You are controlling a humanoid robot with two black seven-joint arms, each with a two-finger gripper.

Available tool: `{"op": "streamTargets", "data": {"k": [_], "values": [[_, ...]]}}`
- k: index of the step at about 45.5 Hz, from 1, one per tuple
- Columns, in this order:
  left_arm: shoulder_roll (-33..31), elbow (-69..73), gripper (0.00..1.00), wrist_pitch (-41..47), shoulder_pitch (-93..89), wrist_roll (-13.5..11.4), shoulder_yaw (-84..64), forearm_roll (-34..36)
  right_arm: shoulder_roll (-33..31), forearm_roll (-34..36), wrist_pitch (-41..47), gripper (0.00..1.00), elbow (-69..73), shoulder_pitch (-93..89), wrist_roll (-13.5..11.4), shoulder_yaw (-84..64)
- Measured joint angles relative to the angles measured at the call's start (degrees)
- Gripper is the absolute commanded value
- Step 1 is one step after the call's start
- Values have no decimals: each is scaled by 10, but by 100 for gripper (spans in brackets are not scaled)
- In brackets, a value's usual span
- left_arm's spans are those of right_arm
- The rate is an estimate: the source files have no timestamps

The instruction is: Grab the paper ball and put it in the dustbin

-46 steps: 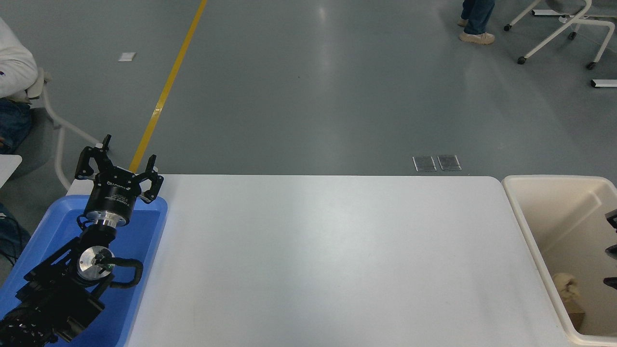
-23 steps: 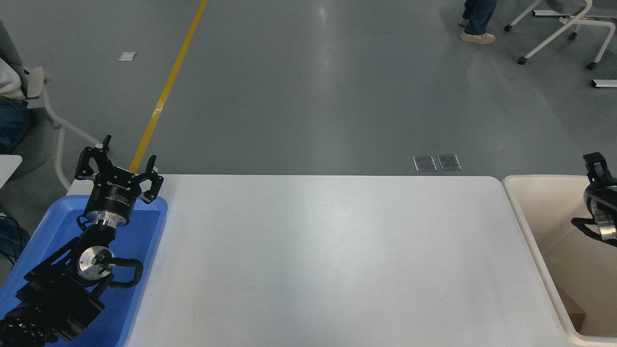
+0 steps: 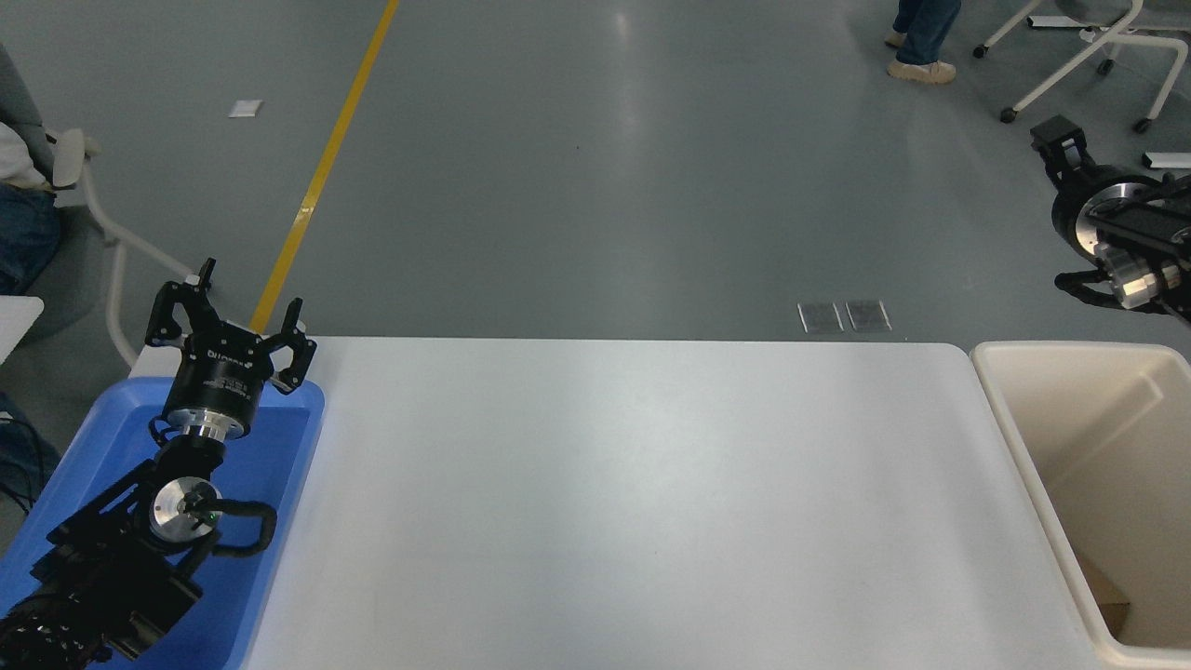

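Observation:
The cream-white dustbin (image 3: 1000, 400) stands against the table's right end, its inside mostly bare. The paper ball is not in view, neither on the table nor in the bin. My right gripper (image 3: 1057, 141) is raised high at the right edge, above and beyond the dustbin's far rim, pointing away from the camera. Nothing shows in it from here. My left gripper (image 3: 228, 312) is open and empty, parked over the far end of the blue tray at the lower left.
A shallow blue tray (image 3: 288, 437) lies under the left arm at the table's left end. A flat tan scrap (image 3: 1107, 600) lies on the dustbin's floor. A seated person (image 3: 19, 205) is at the far left, and wheeled chairs (image 3: 1089, 46) stand at the far right.
My right arm has risen out of the dustbin to well above its far rim. The paper ball, seen inside the bin a second ago, no longer shows. The left arm has not moved.

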Motion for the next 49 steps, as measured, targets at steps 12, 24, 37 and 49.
{"op": "streamTargets", "data": {"k": [12, 24, 37, 49], "values": [[0, 0, 99, 0, 0, 0, 0, 0, 19, -17, 156, 100, 95, 133, -6, -82], [0, 0, 99, 0, 0, 0, 0, 0, 26, -47, 317, 100, 209, 246, -26, -142], [0, 0, 99, 1, 0, 0, 0, 0, 27, -77, 479, 100, 350, 355, -37, -207], [0, 0, 99, 1, 0, 0, 1, 0, 40, -102, 526, 100, 393, 399, -40, -224]]}}
